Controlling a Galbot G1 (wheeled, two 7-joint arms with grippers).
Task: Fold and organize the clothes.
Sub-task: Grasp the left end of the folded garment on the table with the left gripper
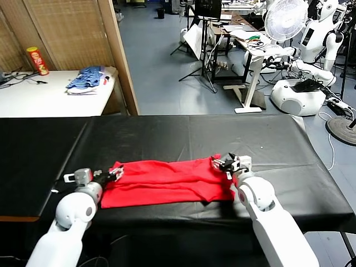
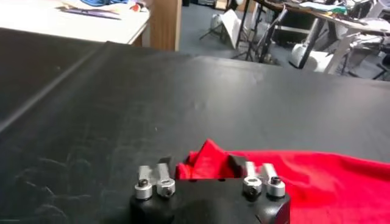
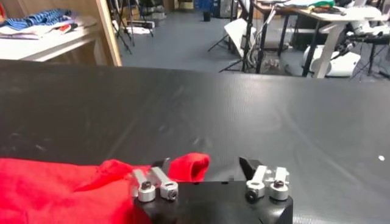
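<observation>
The clothes are one red T-shirt (image 1: 167,181), lying as a long flat band across the near part of the black table (image 1: 183,133). My left gripper (image 1: 115,173) is at its left end. In the left wrist view a raised bunch of the T-shirt (image 2: 317,182) fills the space between the parted fingers of the left gripper (image 2: 201,164). My right gripper (image 1: 223,163) is at the right end. There a small rolled corner of the T-shirt (image 3: 49,189) lies inside the right gripper (image 3: 204,165), next to one finger (image 3: 159,164), with bare table showing before the other finger.
A white side table (image 1: 33,94) at the back left carries a blue-and-white pile of garments (image 1: 89,78) and a red can (image 1: 37,60). A wooden partition (image 1: 119,55) stands beside it. Beyond the black table are tripods, a fan (image 1: 285,19) and white robots (image 1: 311,50).
</observation>
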